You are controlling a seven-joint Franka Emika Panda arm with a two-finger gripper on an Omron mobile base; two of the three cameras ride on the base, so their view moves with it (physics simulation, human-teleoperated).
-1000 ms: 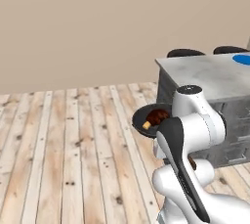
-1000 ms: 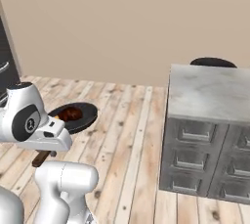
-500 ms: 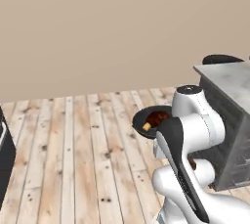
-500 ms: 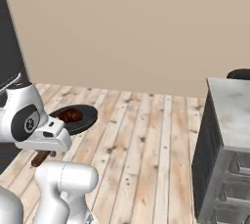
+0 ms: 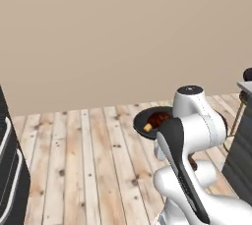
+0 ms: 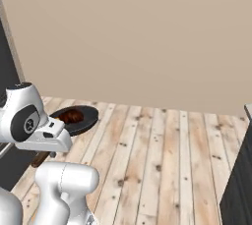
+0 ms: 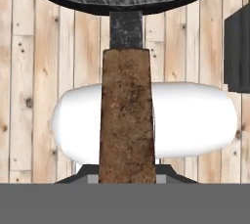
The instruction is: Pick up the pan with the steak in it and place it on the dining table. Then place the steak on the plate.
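The whole picture has shifted since a second ago: the grey stone desk, then large on the right, has slid almost out of both base views, so the base is turning, not the things. The pan (image 5: 152,119) is carried in the air over the wooden floor (image 5: 88,165), with the steak (image 5: 158,119) inside it. The pincer (image 7: 127,179) is pinching the brown handle (image 7: 127,120) of the pan. I judge the carry to the desk is not yet finished. I count one pan, one steak, one dark cabinet edge (image 5: 10,180) at the left.
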